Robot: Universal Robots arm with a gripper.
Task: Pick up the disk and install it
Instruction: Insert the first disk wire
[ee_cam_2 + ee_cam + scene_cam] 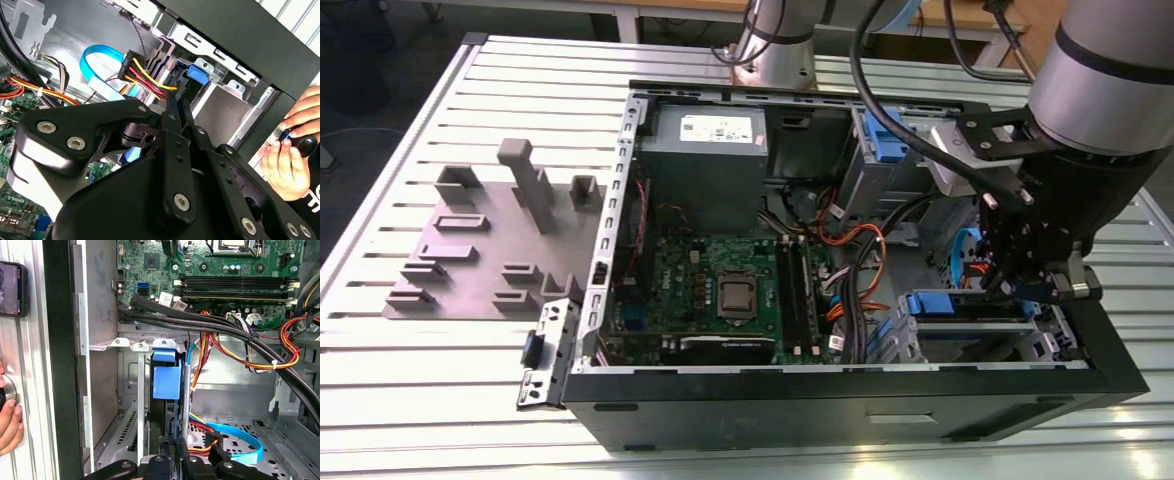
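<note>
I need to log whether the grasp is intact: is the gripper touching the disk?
Touching. In the first wrist view the gripper fingers close on the edge of the disk, standing upright in the drive bay, with no gap visible between them.

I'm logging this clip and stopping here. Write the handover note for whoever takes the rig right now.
Gripper: inside the open computer case, at the drive bay on the exterior view's right; it is nearly shut, on the disk.
Disk: edge-on at the bay's mouth in its blue carrier.
Done: disk picked up and brought to the bay.
Left: full seating is not confirmed.
A person's hand is beside the case.
</note>
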